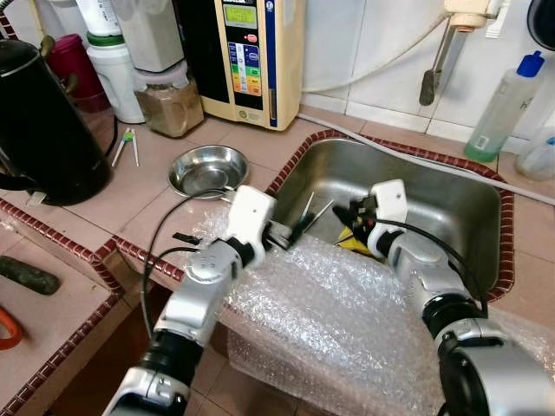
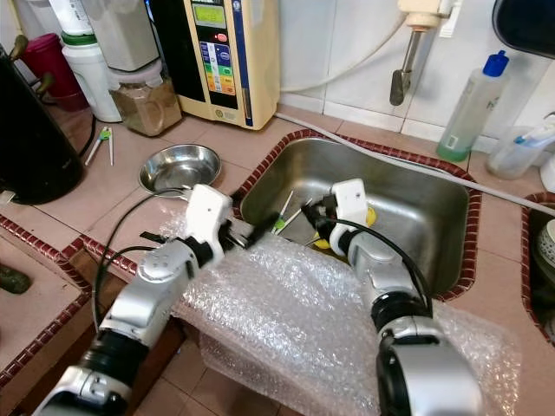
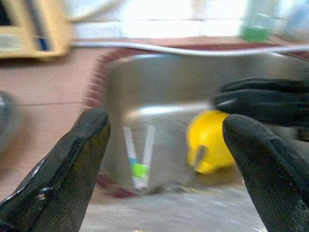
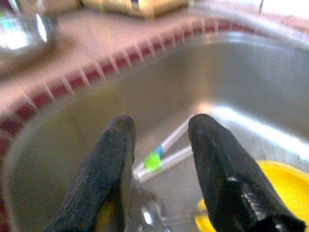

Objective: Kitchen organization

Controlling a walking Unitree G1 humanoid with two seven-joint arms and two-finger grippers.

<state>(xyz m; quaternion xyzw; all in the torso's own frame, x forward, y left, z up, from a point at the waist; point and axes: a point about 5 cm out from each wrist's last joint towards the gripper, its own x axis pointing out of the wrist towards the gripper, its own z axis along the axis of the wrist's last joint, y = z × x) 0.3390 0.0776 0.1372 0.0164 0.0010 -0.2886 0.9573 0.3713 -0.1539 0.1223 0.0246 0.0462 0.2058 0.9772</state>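
A pair of pale tongs with a green joint (image 1: pixel 314 211) leans against the near left wall of the steel sink (image 1: pixel 451 199). Beside it on the sink floor lies a yellow dish (image 3: pixel 207 142). My left gripper (image 1: pixel 295 232) hovers over the sink's front left edge, pointing at the tongs (image 3: pixel 139 157), open and holding nothing. From the right, my right gripper (image 1: pixel 347 212) reaches into the sink just above the tongs (image 4: pixel 159 157). It is open too, with the yellow dish (image 4: pixel 260 193) behind its fingers. Bubble wrap (image 1: pixel 338 303) drapes over the counter's front edge under both arms.
A steel bowl (image 1: pixel 208 169) sits on the tiled counter left of the sink, with a black kettle (image 1: pixel 39 121) farther left. A cream water machine (image 1: pixel 251 56), a jar of brown powder (image 1: pixel 169 104) and a green-tinted bottle (image 1: pixel 503 108) line the back wall. A tap (image 1: pixel 438 61) hangs over the sink.
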